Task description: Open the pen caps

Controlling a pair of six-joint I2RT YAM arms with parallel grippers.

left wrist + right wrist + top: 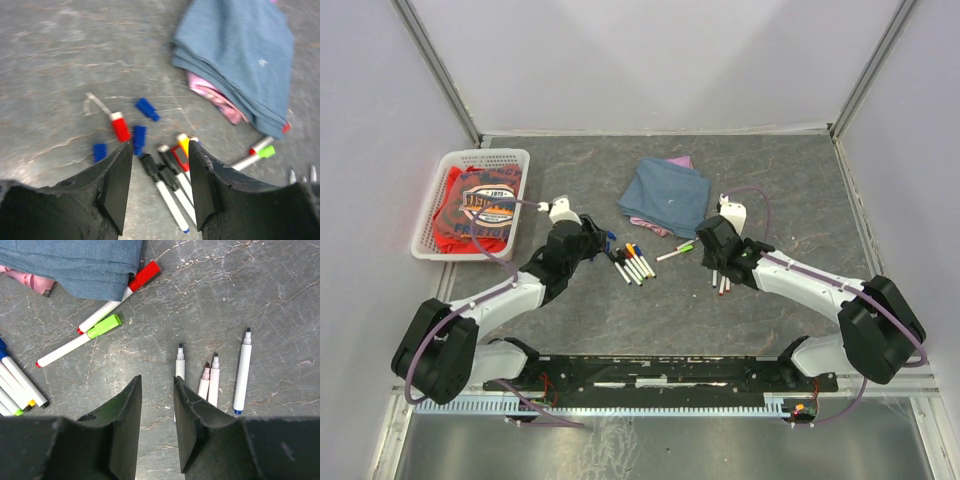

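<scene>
- Left fingers (120,180): you had these standing apart above the pen cluster, gripping nothing. Pens and bare tabletop (60,60) showed through the gap.
- Right fingers (127,415): you had these parted by a narrower gap, also empty, hanging just left of the uncapped pens.
- Blue caps (146,108): three lay loose and scattered on the tabletop just beyond the left fingers' tips, on their left side, each clear of any barrel.
- Red piece with a white end (120,127): it lay among the blue caps, too blurred for you to tell cap from pen.
- Pen cluster (632,262): white barrels lay side by side a little left of centre, near the left arm. Black-capped pens (150,165) showed between the left fingers, with a red-ended and a yellow-ended one next to them.
- Uncapped pens (215,377): four white barrels lay side by side right of centre, bare tips pointing far, just right of the right fingers.
- Green-capped pen (75,342): it lay slantwise between the cluster and the uncapped four, cap on.
- Red-capped pen (120,295): it lay alongside the green one, cap on, touching the near edge of the blue cloth.
- Blue cloth (665,195): folded, it lay at the centre, beyond all the pens, with a pink cloth (215,97) peeping out beneath it.
- White basket (485,155): it sat at the far left, well apart from the pens, holding a red printed garment (470,225).
</scene>
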